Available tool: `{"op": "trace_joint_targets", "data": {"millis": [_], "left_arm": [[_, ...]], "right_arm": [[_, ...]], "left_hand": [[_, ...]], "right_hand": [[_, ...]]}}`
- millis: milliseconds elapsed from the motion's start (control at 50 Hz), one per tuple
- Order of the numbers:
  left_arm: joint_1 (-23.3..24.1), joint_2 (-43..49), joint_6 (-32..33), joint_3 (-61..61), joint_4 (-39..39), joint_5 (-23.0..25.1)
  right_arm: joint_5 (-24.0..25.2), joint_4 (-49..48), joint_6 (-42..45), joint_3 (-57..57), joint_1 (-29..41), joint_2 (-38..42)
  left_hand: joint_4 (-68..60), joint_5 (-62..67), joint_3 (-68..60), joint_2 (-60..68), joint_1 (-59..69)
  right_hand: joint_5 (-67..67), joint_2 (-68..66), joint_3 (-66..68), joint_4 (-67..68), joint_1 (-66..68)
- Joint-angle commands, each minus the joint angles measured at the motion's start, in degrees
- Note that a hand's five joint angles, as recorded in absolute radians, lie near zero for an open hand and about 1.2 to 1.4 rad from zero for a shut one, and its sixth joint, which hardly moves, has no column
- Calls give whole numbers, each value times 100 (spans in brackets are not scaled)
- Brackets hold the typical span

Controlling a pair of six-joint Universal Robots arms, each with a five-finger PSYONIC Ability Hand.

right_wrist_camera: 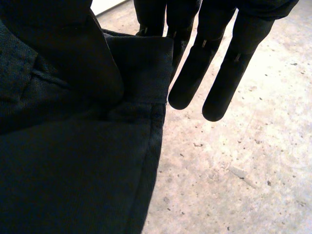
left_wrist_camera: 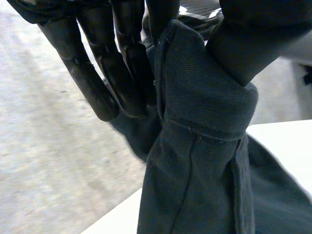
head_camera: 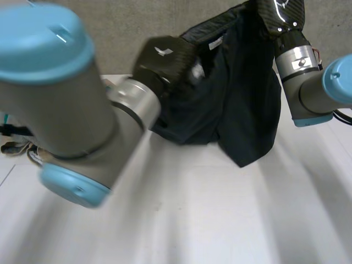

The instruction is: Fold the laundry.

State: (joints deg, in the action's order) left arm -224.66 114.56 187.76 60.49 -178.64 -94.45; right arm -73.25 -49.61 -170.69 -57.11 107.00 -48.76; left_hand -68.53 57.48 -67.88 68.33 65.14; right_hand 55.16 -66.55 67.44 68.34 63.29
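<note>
Bright, soft, even light on white table (head_camera: 220,220). Dark garment (head_camera: 242,99) near-black, folds barely readable. Floor (right_wrist_camera: 234,161) well lit, pale. Small glint on right arm's metal ring (head_camera: 298,59).

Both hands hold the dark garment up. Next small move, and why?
Probably move the left hand and right hand apart to tauten the held edge: each pinches the dark garment by its band between thumb and fingers, and it hangs bunched over the white table.

Fig.: lab or workshop setting, as indicated by bare speckled concrete floor (right_wrist_camera: 234,170) and plain white table (head_camera: 220,220) w/ two robot arms (head_camera: 60,104) at it.
</note>
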Motion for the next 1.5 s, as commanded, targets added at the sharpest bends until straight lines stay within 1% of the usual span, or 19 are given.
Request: {"op": "trace_joint_targets", "data": {"millis": [20,40,60,160,180,280,380,460,580,660,840,920,1080,1180,1220,1240,1280,1360,1500], "left_arm": [[695,856,50,-2,-277,383],[809,1040,50,-11,-242,488],[845,1120,59,-28,-207,515],[977,1262,59,-72,100,559],[942,1209,59,-55,197,568],[608,709,77,42,259,594],[29,190,68,156,250,691],[-656,-4,59,183,268,1032],[-1343,92,94,174,312,1508],[-1826,522,278,25,338,1763],[-2284,1867,1227,-898,706,2465],[-2284,2472,1640,-1424,1172,2668],[-2231,3160,1914,-2172,1665,2580],[-2152,3213,1896,-2199,1736,2554],[-2126,3204,1914,-2173,1736,2554],[-2108,3195,1922,-2147,1736,2528],[-2099,3178,1922,-2129,1727,2493],[-2091,3213,1896,-2137,1718,2343],[-1906,3318,1931,-2164,1727,2132]], "right_arm": [[119,12,53,-589,-250,235],[75,91,210,-756,-319,227],[22,144,308,-836,-364,209],[-601,749,967,-1074,-592,16],[-907,1082,1176,-1074,-636,-115],[-1349,2304,1556,-1030,-654,-739],[-1332,3535,1504,-1074,-549,-1433],[-1270,4781,1346,-1240,-321,-2065],[-1261,5847,960,-1741,48,-2691],[-1279,6340,214,-2539,549,-3060],[-1551,5928,-904,-3973,1446,-3034],[-2068,5358,-1246,-4333,1797,-2736],[-3141,4768,-1432,-4422,2290,-2059],[-3502,4461,-1397,-4300,2440,-1585],[-3520,4425,-1388,-4247,2440,-1488],[-3503,4442,-1388,-4186,2440,-1461],[-3476,4469,-1388,-4133,2457,-1496],[-3292,4504,-1353,-4115,2466,-1908],[-2862,4486,-1045,-4088,2317,-3332]], "left_hand": [[1266,-1162,1202,-1246,-927],[3038,-2934,2974,-3018,-2699],[3539,-3434,3475,-3519,-3200],[5006,-4901,4942,-4986,-4667],[5124,-5020,5060,-5104,-4785],[5243,-5138,5178,-5223,-4904],[5294,-5189,5229,-5273,-4954],[5528,-5423,5463,-5507,-5188],[5479,-5374,5414,-5459,-5140],[5361,-5257,5297,-5341,-5022],[5344,-5239,5279,-5324,-5005],[5378,-5273,5313,-5357,-5038],[5411,-5307,5347,-5391,-5072],[5478,-5374,5414,-5458,-5139],[5495,-5391,5431,-5475,-5156],[5495,-5391,5431,-5475,-5156],[5512,-5407,5448,-5492,-5173],[5512,-5408,5448,-5492,-5173],[5429,-5324,5364,-5409,-5089]], "right_hand": [[-2848,2987,-3076,-3166,-2661],[-4374,4512,-4601,-4692,-4187],[-5005,5144,-5233,-5323,-4818],[-5516,5655,-5744,-5834,-5329],[-5516,5655,-5744,-5834,-5329],[-5516,5655,-5744,-5834,-5329],[-5516,5655,-5744,-5834,-5329],[-5516,5655,-5744,-5834,-5329],[-5516,5655,-5744,-5834,-5329],[-5516,5655,-5744,-5834,-5329],[-4524,4662,-4752,-4842,-4337],[-4204,4343,-4432,-4522,-4017],[-4187,4326,-4415,-4505,-4000],[-3082,3221,-3310,-3400,-2895],[-2258,2396,-2485,-2575,-2071],[-504,643,-732,-822,-317],[1476,-1337,1248,1158,1663],[1484,-1345,1256,1166,1671],[1484,-1345,1256,1166,1671]]}}
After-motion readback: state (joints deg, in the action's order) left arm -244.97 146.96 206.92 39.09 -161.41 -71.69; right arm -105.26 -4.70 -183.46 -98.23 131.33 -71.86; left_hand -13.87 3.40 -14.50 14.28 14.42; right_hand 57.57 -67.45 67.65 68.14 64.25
